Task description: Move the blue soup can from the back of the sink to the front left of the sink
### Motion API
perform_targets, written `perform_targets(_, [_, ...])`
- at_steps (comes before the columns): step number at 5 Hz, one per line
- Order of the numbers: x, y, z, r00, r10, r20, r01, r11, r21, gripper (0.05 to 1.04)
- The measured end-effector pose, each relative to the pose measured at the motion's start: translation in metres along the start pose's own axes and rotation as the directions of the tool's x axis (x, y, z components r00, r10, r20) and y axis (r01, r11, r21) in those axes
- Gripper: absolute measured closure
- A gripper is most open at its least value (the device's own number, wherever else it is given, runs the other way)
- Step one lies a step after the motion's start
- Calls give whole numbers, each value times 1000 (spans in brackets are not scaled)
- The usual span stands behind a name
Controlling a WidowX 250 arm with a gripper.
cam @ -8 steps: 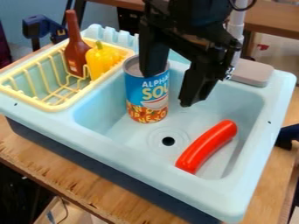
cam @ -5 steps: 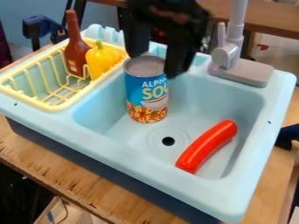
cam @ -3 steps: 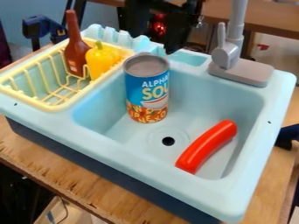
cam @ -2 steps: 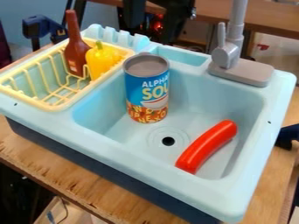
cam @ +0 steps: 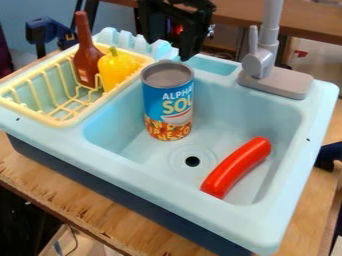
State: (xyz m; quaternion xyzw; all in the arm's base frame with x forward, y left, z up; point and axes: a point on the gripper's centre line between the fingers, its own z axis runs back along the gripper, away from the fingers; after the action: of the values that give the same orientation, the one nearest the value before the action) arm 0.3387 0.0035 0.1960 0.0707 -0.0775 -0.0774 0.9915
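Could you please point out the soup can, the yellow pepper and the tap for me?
Soup can (cam: 167, 107): camera view, on the label at the front of its side.
Yellow pepper (cam: 116, 69): camera view, on the middle of its body, below the stem.
Tap (cam: 257, 65): camera view, on its rounded grey body, above the base.

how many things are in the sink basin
2: a blue-and-red metal can standing at the left of the light blue plastic basin, and a curved red plastic toy lying on the right. Something small could hide behind the can.
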Motion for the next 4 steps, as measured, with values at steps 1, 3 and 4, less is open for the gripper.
perform_targets(1, [1, 9, -6, 998, 6, 69, -3, 999, -45, 82])
perform_targets(3, [14, 19, -7, 982, 57, 179, -36, 992, -121, 82])
perform_targets(4, [22, 18, -7, 970, 60, 236, -25, 989, -149, 82])
